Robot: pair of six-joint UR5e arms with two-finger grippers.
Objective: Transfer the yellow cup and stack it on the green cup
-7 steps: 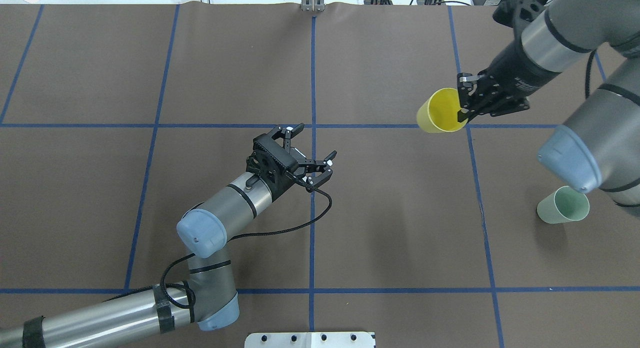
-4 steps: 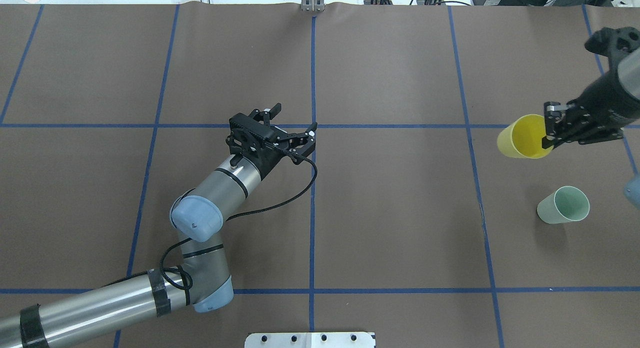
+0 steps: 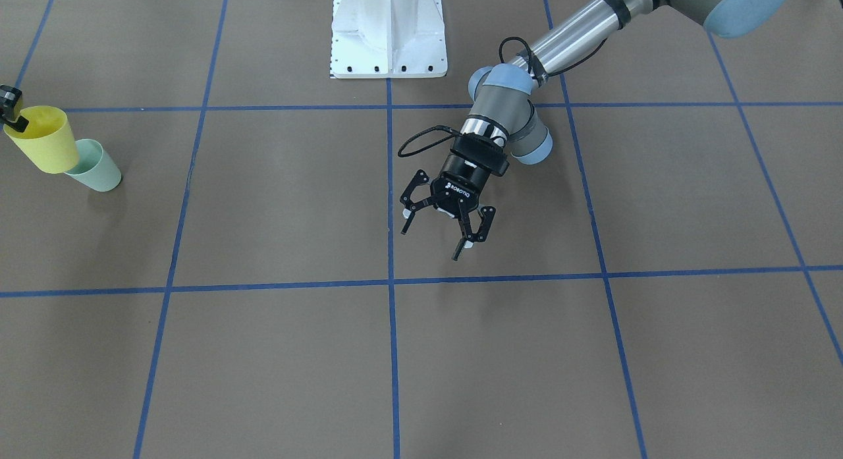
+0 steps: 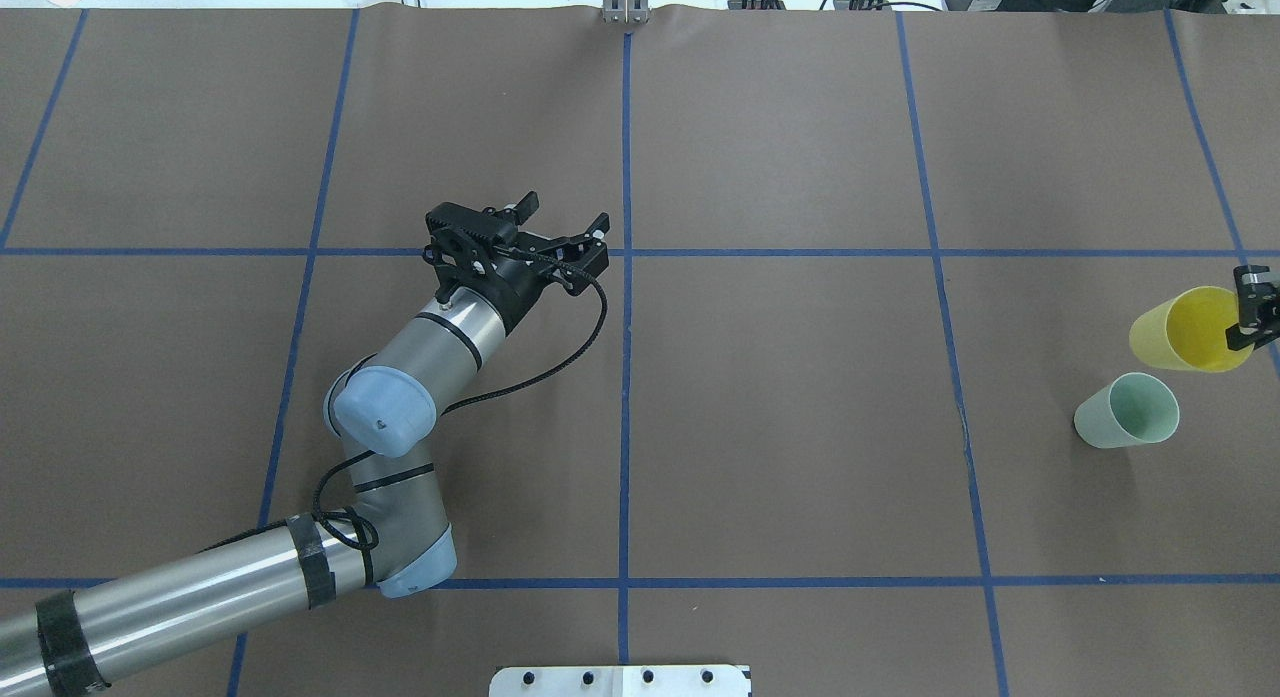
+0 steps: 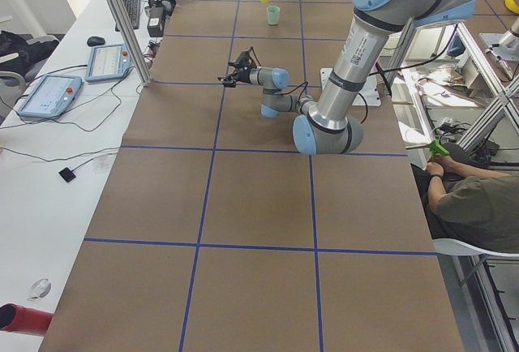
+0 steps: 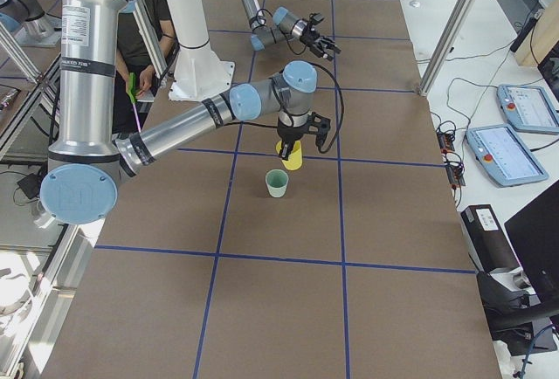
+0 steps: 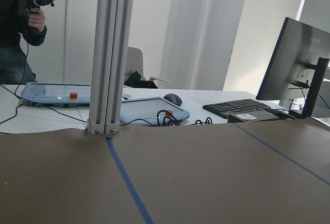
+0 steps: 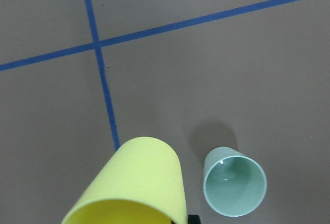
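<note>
The yellow cup (image 4: 1190, 329) hangs above the table at the far right, held by its rim in my right gripper (image 4: 1250, 317), which is shut on it. It also shows in the front view (image 3: 43, 139), the right side view (image 6: 291, 154) and the right wrist view (image 8: 131, 185). The green cup (image 4: 1128, 410) stands upright on the table just nearer the robot than the yellow cup, and it shows in the right wrist view (image 8: 234, 188) and the front view (image 3: 97, 166). My left gripper (image 4: 562, 229) is open and empty near the table's middle, also in the front view (image 3: 440, 232).
The white robot base plate (image 3: 388, 34) sits at the table's near edge. Blue tape lines (image 4: 625, 377) cross the brown table. An aluminium post (image 7: 111, 53) stands at the far edge, with monitors and tablets beyond it.
My right gripper has carried the yellow cup right and toward the robot, to beside the green cup. My left arm has drawn back to the left and farther away, its gripper still open.
</note>
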